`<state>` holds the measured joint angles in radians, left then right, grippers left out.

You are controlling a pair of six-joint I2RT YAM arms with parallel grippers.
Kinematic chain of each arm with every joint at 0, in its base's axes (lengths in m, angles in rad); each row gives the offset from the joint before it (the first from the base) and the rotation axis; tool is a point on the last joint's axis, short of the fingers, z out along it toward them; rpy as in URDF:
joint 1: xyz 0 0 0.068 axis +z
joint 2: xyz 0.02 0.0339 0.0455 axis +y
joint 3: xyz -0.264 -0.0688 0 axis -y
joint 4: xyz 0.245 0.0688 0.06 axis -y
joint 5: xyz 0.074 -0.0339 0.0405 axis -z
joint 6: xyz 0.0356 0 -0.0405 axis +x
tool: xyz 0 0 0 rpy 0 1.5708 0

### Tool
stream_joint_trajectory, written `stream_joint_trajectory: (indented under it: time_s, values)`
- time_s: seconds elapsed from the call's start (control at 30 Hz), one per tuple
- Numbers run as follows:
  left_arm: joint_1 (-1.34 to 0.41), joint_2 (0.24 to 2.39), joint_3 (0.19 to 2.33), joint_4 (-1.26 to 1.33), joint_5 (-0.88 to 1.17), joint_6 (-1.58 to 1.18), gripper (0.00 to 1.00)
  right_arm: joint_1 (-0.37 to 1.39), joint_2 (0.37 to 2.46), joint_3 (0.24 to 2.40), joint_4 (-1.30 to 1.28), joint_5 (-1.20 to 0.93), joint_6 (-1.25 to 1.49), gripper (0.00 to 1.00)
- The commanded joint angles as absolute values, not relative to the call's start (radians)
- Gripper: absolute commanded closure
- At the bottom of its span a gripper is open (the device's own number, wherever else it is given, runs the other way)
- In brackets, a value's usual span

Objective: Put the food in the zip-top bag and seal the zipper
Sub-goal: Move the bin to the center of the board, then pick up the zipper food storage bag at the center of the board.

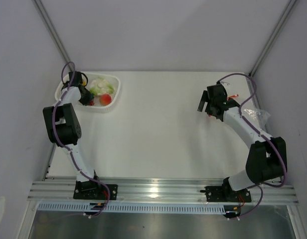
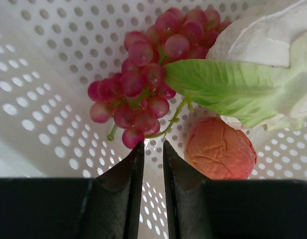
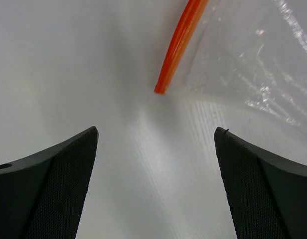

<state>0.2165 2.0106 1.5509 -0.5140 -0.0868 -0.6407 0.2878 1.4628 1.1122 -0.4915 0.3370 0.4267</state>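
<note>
The tabletop [image 1: 163, 129] is a plain, matte white surface, closed in by pale walls on the left, right and far sides. A ribbed aluminium rail [image 1: 163, 190] runs along its near edge. Two things lie directly on it, well apart from each other. In the far left corner a white perforated plastic basket [image 1: 117, 88] sits flat on its base, close to the left wall. At the far right lies the clear, crinkly zip-top bag [image 1: 261, 115], partly hidden from above. In the right wrist view its red-orange zipper [image 3: 181, 45] ends over the bare white surface.
</note>
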Motion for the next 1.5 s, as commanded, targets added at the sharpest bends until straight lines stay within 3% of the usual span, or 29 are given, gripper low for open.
stream_joint_trajectory:
  time_s: [0.0,0.17,0.5,0.8,0.87,0.9,1.1,1.2,1.3,1.4,1.47]
  values:
    - [0.227,2.003,1.536,-0.572,-0.043,-0.683,0.77,0.267,1.557,1.238,-0.574,0.521,0.434,0.00]
    - [0.225,2.000,1.525,-0.600,-0.032,-0.678,0.83,0.229,1.764,1.465,-0.675,0.635,0.448,0.01]
    - [0.225,1.937,1.413,-0.584,0.066,-0.692,0.85,0.225,2.196,1.978,-0.966,0.816,0.472,0.01]
    - [0.216,1.852,1.315,-0.503,0.155,-0.701,0.85,0.195,2.304,2.068,-1.072,0.881,0.466,0.01]
    - [0.216,1.830,1.309,-0.492,0.155,-0.695,0.78,0.186,2.307,2.065,-1.077,0.885,0.460,0.01]
    - [0.216,1.803,1.299,-0.486,0.153,-0.696,0.70,0.187,2.307,2.065,-1.075,0.891,0.454,0.01]
    - [0.196,1.723,1.305,-0.477,0.163,-0.693,0.49,0.175,2.344,2.051,-1.120,0.890,0.491,0.01]
    - [0.183,1.674,1.296,-0.471,0.166,-0.687,0.43,0.164,2.339,2.004,-1.109,0.856,0.508,0.04]
    - [0.166,1.620,1.278,-0.457,0.170,-0.677,0.43,0.158,2.320,1.962,-1.104,0.842,0.531,0.15]
    - [0.130,1.562,1.264,-0.445,0.160,-0.660,0.42,0.158,2.251,1.861,-1.037,0.824,0.522,0.28]
    - [0.095,1.525,1.259,-0.445,0.158,-0.652,0.42,0.155,2.220,1.824,-1.000,0.804,0.511,0.44]
